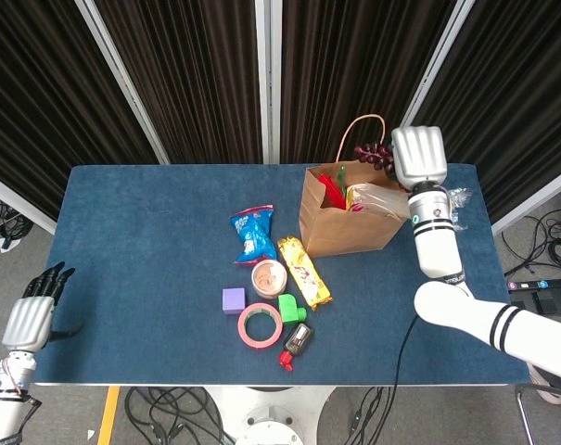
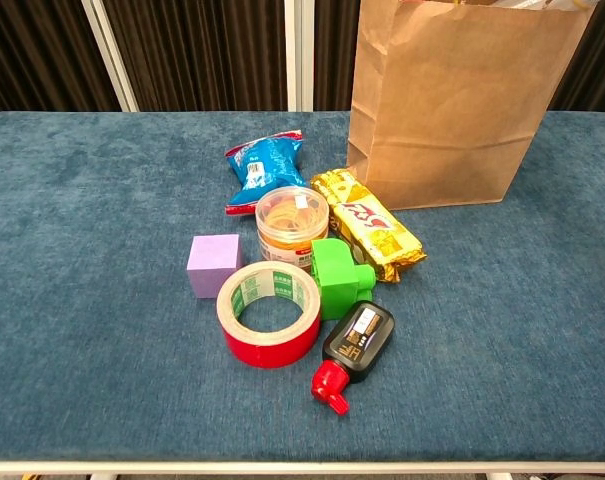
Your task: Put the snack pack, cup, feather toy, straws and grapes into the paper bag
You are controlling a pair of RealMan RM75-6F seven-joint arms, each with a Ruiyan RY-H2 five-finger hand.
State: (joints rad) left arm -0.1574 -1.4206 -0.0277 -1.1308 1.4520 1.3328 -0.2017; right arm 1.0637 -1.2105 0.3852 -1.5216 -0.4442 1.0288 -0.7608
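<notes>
1. Grapes (image 1: 374, 155) are the step in hand: your right hand (image 1: 419, 158) is up at the back right corner of the paper bag (image 1: 340, 227), and the dark bunch sits just beside its fingers, above the bag's rim. The hand shows only its back, so I think it's clamped on the bunch or its stem, but the contact is hidden.

2. Next move, I'd say: bring the bunch over the open mouth, clear of the bag's handle loop (image 1: 359, 130), before letting go.

3. Your left hand (image 1: 34, 311) hangs off the table's near left corner, fingers apart, holding nothing.

4. The blue snack pack (image 1: 253, 232) lies on the table, apparently not bagged yet.

5. Only the head view shows the hands, grapes and bag contents. The chest view gives just the bag's front and a closer look at the snack pack.
</notes>
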